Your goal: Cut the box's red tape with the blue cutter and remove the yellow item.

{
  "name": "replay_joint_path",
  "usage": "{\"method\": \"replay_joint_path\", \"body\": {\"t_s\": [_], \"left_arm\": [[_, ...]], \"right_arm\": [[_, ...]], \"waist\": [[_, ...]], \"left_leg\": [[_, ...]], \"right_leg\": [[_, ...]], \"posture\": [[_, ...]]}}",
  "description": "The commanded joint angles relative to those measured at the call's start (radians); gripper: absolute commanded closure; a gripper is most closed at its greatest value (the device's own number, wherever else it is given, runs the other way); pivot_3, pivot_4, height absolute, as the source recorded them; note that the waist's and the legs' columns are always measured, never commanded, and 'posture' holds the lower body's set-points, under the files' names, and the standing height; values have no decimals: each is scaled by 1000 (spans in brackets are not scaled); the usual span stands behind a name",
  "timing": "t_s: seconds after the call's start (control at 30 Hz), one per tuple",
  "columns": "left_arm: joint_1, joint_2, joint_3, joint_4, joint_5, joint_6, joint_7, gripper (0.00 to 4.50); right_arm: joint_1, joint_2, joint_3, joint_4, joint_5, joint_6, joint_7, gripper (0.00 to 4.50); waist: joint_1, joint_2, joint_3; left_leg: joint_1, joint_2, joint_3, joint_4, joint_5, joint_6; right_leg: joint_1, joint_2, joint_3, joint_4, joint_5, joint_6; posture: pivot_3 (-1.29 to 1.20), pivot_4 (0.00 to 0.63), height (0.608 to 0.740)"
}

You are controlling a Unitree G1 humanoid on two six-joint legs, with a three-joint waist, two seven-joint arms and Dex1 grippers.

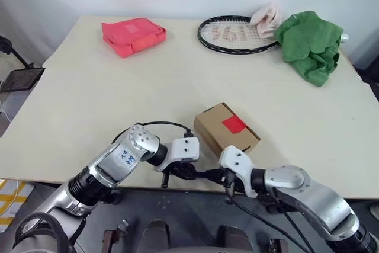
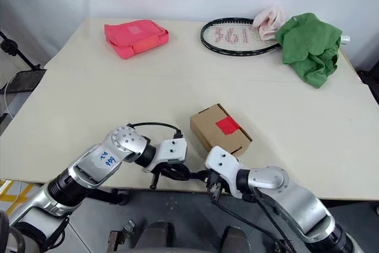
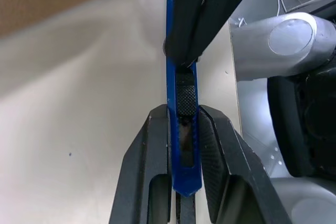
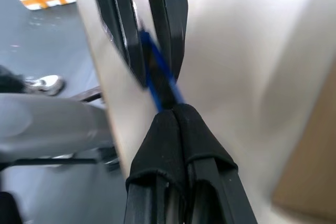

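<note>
Both our arms reach in over the near edge of the worktop (image 1: 89,105), wrists bent toward each other so the two grippers meet tip to tip just in front of the box (image 1: 226,130). Our left gripper (image 3: 184,145) has its jaws clamped on the blue cutter (image 3: 181,129), one finger against each flat side, near the ribbed black slider. Our right gripper (image 4: 170,111) points across at it with jaws pressed tight together, pressing on the cutter's slider. The cutter hangs level between them above the worktop's edge.

The box sits closed near that edge, just beyond the grippers, its red tape (image 1: 234,124) lying across the lid.

A blue handwritten label on our left forearm is too small to read. At the far side, the racket (image 1: 235,34) shows red "361" on its strings, beside a green cloth (image 1: 309,42), a pink cloth (image 1: 267,18) and a red pouch (image 1: 132,35).
</note>
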Motion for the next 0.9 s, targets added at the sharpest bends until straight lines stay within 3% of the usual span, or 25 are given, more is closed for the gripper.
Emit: {"method": "replay_joint_path", "body": {"t_s": [0.03,0.1,0.17,0.27,0.3,0.47,0.53,0.73,0.9], "left_arm": [[57,33,81,31,-19,-237,-36,4088],[101,22,174,50,-75,-446,-67,4088],[126,9,227,66,-112,-570,-96,4088],[133,9,262,73,-132,-675,-133,4088],[130,9,262,77,-125,-699,-138,4088],[50,-48,233,30,-103,-642,-89,4088],[11,-81,204,25,-74,-630,-75,4088],[-56,-159,149,45,-29,-586,-38,4088],[-84,-182,138,63,-6,-579,-27,4088]], "right_arm": [[24,-50,-276,-128,347,184,31,4493],[35,-121,-449,-123,694,243,-63,4118],[50,-205,-531,-95,939,227,-185,3643],[108,-436,-600,-19,1360,139,-346,2618],[129,-492,-611,-5,1434,115,-357,2147],[118,-623,-623,71,1475,17,-376,720],[87,-637,-569,92,1475,-15,-426,115],[-11,-570,-376,73,1475,-77,-549,50],[-15,-620,-340,103,1475,-32,-585,50]], "waist": [[-1,1,1],[-6,2,3],[-11,2,4],[-13,4,5],[-15,3,5],[-15,1,5],[-12,1,6],[-16,0,6],[-16,0,6]], "left_leg": [[-1,0,0,0,0,0],[-2,0,0,0,0,0],[-2,1,0,-1,0,0],[-3,2,-1,-1,0,0],[-4,2,-1,1,-1,1],[-5,2,0,2,-1,2],[-6,2,-1,4,-1,2],[-9,2,-1,5,-2,3],[-9,2,-1,6,-2,3]], "right_leg": [[-1,0,0,0,0,0],[-2,0,0,0,0,0],[-3,0,-1,0,0,-1],[-2,1,-2,-2,1,-1],[-2,1,-2,-2,1,-1],[-2,2,-2,-5,4,0],[-2,2,-2,-6,5,1],[-2,2,-2,-7,5,1],[-3,2,-2,-7,5,1]], "posture": [[0,150,740],[0,150,740],[0,150,740],[0,150,740],[0,150,740],[0,150,740],[0,150,740],[0,150,740],[0,150,740]]}}
